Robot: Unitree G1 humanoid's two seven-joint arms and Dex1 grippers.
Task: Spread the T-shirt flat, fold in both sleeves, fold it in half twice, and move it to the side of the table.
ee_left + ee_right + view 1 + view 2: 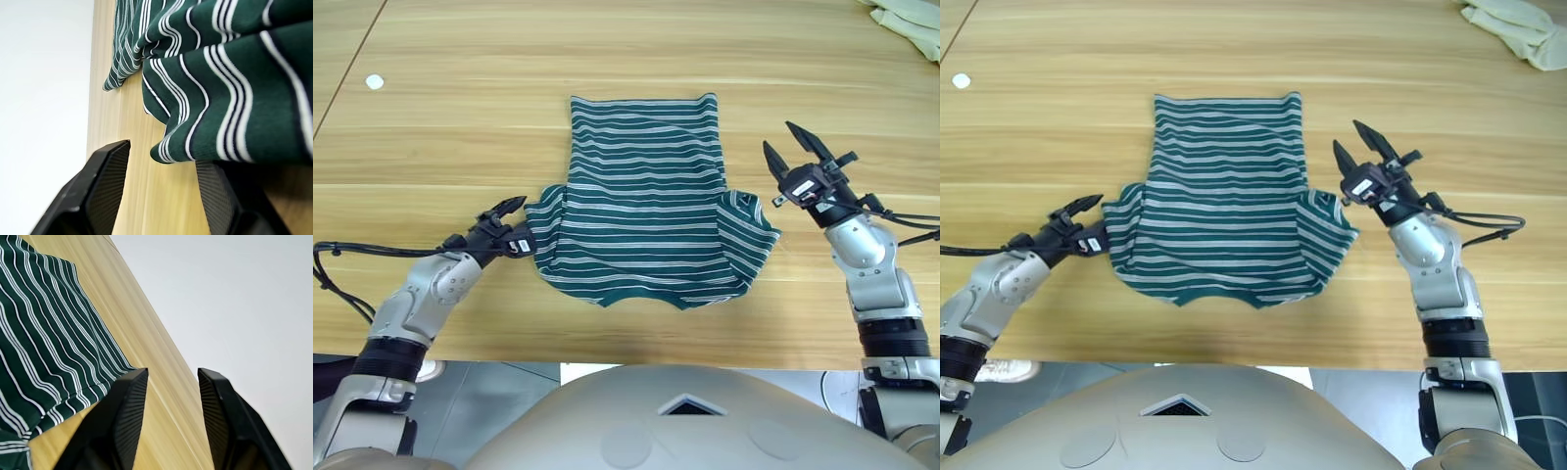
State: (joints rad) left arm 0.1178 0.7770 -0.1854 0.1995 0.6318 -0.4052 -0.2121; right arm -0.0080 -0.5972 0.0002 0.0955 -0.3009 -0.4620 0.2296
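A dark green T-shirt (646, 196) with white stripes lies in the middle of the wooden table (450, 117). Its short sleeves stick out on both sides near the front. My left gripper (517, 227) sits low at the shirt's left edge. It is open, and the striped hem (205, 122) hangs over one finger (220, 200) while the other finger (98, 186) stands clear on the wood. My right gripper (779, 136) is raised to the right of the shirt, open and holding nothing; the wrist view shows its fingers (124, 416) apart beside the shirt's edge (49, 347).
A crumpled cream cloth (909, 23) lies at the far right corner. A small white dot (375, 81) marks the table at the far left. The table's front edge (607, 354) runs just below the shirt. Bare wood lies on both sides.
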